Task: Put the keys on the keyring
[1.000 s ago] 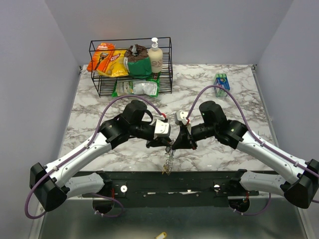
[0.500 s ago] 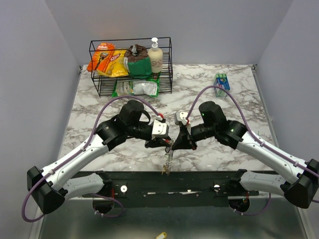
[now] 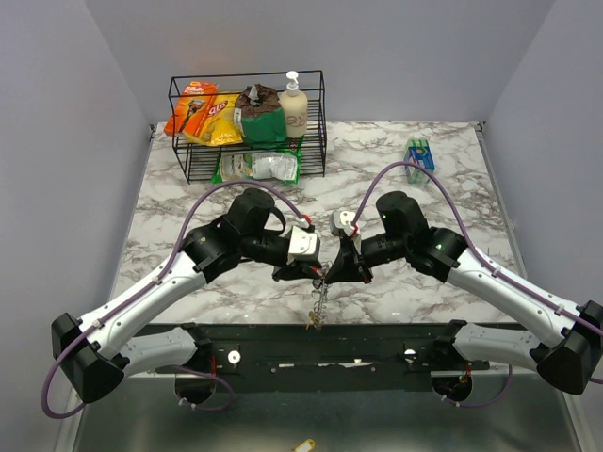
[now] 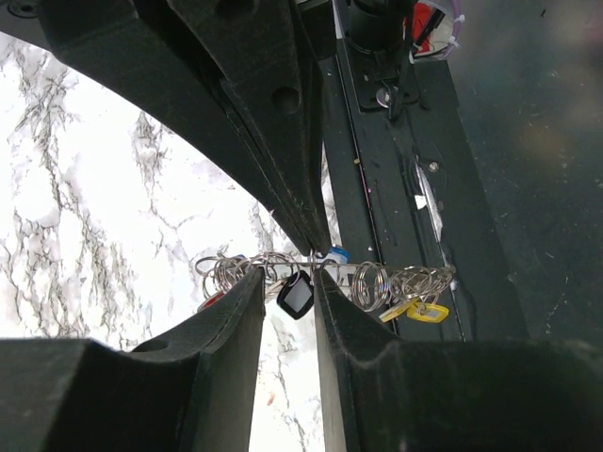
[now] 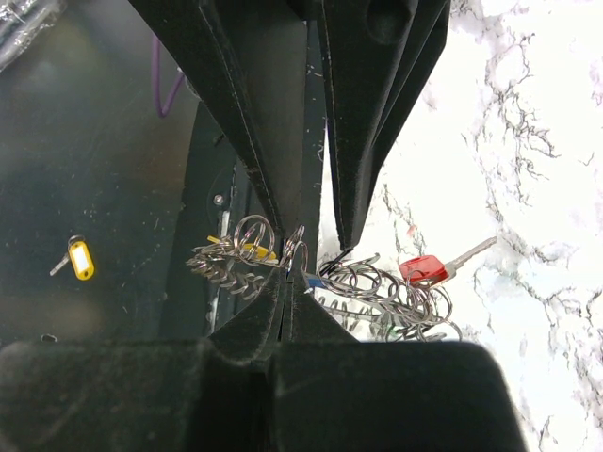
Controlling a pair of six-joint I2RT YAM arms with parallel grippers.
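Pinches keyring tight with right gripper, above table's near edge. Straddles black tag with left gripper, narrowly parted (grip itself unclear). Dangles keys from keyring, over same edge.

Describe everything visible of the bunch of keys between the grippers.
The bunch of keys is a tangle of thin silvery wire rings in a line, carrying a red-headed key, a black tag, a blue tag and yellow tags. It is held in the air over the marble table near its front edge, one end dangling. The right gripper has its fingers shut on a ring; the left gripper has its fingers apart either side of the black tag.
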